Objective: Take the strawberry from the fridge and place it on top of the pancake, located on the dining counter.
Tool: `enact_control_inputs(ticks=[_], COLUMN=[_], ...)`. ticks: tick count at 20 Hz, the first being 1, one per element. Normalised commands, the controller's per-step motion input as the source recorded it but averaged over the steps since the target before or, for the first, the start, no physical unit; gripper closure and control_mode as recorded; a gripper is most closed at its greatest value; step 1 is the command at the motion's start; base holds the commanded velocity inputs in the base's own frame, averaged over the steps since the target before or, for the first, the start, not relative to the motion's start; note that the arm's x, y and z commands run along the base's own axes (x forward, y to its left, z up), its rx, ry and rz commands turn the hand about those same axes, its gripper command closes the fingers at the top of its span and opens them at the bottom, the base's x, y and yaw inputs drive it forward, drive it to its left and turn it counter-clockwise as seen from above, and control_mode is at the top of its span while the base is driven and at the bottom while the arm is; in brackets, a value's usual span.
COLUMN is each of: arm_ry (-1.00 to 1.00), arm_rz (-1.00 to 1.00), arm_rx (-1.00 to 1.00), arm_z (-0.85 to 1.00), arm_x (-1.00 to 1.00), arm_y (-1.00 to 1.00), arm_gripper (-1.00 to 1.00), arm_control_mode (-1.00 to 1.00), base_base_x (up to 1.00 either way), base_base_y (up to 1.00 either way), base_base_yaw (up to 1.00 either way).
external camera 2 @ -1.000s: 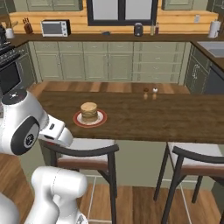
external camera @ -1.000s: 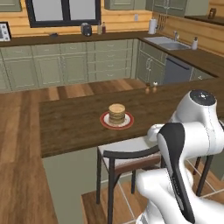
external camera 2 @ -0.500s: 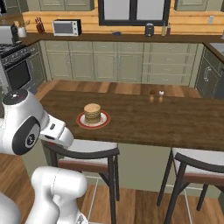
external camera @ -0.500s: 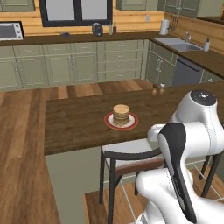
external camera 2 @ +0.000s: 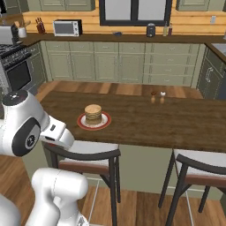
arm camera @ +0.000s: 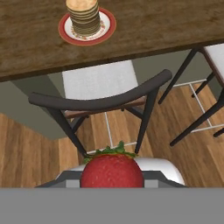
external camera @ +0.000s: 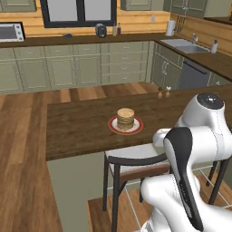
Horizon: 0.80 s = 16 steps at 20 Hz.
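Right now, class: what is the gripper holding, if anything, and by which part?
The strawberry, red with green leaves on top. The contact points are hidden, so the held part cannot be told.

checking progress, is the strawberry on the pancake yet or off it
Off. The strawberry sits at the gripper, above a stool; the pancake top is bare.

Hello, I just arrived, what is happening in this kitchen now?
The white robot arm carries a strawberry in its end effector, held low in front of a stool. It faces the dining counter, where a stack of pancake sits on a red-rimmed plate. The strawberry is not yet on the pancake; nothing lies on top of the stack.
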Motion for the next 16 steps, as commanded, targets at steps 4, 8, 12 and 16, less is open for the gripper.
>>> enact_control_inputs(ticks=[4, 8, 12, 16], arm_ry=[0.0, 0.0, 0.0, -0.01], arm_rz=[0.08, 0.08, 0.07, 0.08], arm_rx=[-0.01, -0.06, -0.06, 0.01], arm_z=[0.54, 0.76, 0.31, -0.15], arm_x=[0.43, 0.99, 1.0, 1.0], arm_y=[0.0, 0.03, 0.32, 0.35], arm_gripper=[1.0, 1.0, 1.0, 1.0], arm_control_mode=[-1.0, -1.0, -1.0, -1.0], base_base_x=[0.04, 0.0, 0.0, 0.0], base_base_y=[0.0, 0.0, 0.0, 0.0], base_base_yaw=[0.02, 0.0, 0.0, 0.0])
